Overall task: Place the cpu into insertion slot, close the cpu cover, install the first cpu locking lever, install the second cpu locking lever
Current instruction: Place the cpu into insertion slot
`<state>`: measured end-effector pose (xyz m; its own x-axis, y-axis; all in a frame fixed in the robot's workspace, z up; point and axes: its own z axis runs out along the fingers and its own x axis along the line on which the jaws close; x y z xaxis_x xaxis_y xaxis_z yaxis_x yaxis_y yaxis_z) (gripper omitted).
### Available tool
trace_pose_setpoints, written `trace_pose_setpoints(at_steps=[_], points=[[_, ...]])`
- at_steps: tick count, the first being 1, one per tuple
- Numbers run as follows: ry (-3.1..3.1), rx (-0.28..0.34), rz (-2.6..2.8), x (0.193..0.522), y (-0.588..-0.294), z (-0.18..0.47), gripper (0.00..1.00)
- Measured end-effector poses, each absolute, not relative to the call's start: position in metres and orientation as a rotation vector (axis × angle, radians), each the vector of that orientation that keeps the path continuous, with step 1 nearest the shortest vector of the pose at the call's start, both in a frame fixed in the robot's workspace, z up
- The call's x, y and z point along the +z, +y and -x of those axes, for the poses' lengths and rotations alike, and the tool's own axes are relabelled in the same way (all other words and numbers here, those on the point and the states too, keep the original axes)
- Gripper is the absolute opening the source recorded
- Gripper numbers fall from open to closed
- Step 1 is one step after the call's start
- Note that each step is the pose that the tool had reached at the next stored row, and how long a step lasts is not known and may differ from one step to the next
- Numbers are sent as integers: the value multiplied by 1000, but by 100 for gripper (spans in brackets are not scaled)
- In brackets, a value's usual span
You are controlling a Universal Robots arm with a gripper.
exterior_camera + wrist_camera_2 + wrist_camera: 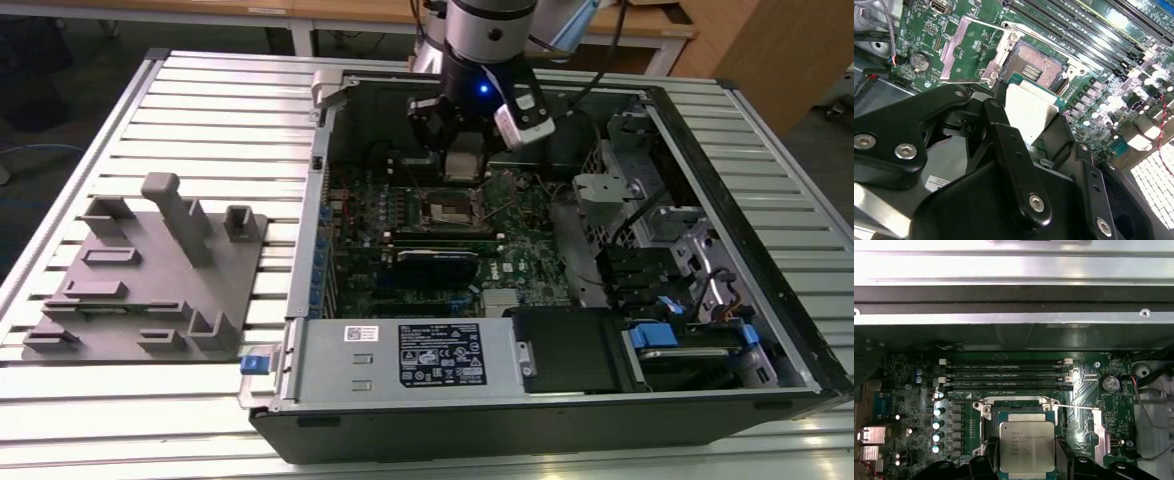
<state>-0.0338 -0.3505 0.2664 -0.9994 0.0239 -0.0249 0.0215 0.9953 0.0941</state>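
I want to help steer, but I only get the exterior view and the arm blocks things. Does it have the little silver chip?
Observer: Yes. In the first wrist view the cpu sits clamped between the jaws.
Operator: Is it in its hole yet?
Observer: No. In the second wrist view the insertion slot is bare, and its dark centre shows beyond the cpu.
Operator: Is the lid in the way?
Observer: No. In the second wrist view the cpu cover is swung open to one side of the slot.
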Motion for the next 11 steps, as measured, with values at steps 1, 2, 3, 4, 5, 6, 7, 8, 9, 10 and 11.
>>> trace_pose_setpoints(at_steps=[1, 2, 3, 4, 5, 6, 7, 8, 9, 10, 11], points=[[3112, 146, -35, 265, -351, 34, 54], [3111, 146, -35, 264, -351, 34, 54], [3111, 146, -35, 264, -351, 35, 54], [3109, 146, -35, 263, -351, 35, 54], [3106, 147, -35, 263, -351, 36, 54], [3104, 147, -35, 262, -351, 36, 54], [3102, 147, -34, 261, -351, 37, 54], [3101, 147, -34, 259, -351, 37, 54], [3100, 147, -34, 258, -351, 37, 54], [3100, 147, -34, 257, -351, 38, 54], [3100, 147, -33, 256, -351, 38, 54]])
